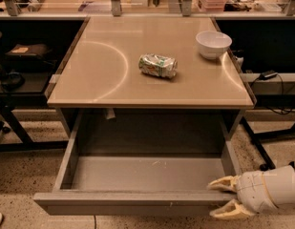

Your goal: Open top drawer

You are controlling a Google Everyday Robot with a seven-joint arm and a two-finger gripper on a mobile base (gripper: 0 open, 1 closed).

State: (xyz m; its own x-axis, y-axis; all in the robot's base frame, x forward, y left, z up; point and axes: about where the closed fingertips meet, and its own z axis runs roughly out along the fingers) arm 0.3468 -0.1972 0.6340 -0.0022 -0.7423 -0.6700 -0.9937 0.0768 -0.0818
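While the top drawer (128, 205) stands pulled far out beneath the table (104, 87), shallow grey interior exposed, the gripper (226, 197) sits at lower right, one finger inside and one outside the front panel's right end, now wide open. Task looks approx. complete.

Risks, largest first:
(1) More pull could run the drawer off its runners, since most of its depth already shows.
(2) Gripper is off-centre, so any tug may rack the drawer sideways and bind it vs. the right side wall.
(3) Arm retreat w/o clearance could drag the panel or scrape the fingers off it.
(4) A jolt could roll the crushed can (158, 65), which lies on its side, or shift the bowl (213, 44), which sits near the right rear edge.

Setting: room w/ speckled floor (23, 185), a dark bench (23, 80) at left, cables (276, 87) at right, cluttered shelf at rear. Tabletop is beige and glossy, w/ arc-shaped glare. Bowl is white and upright; can lies near centre, well apart from it.
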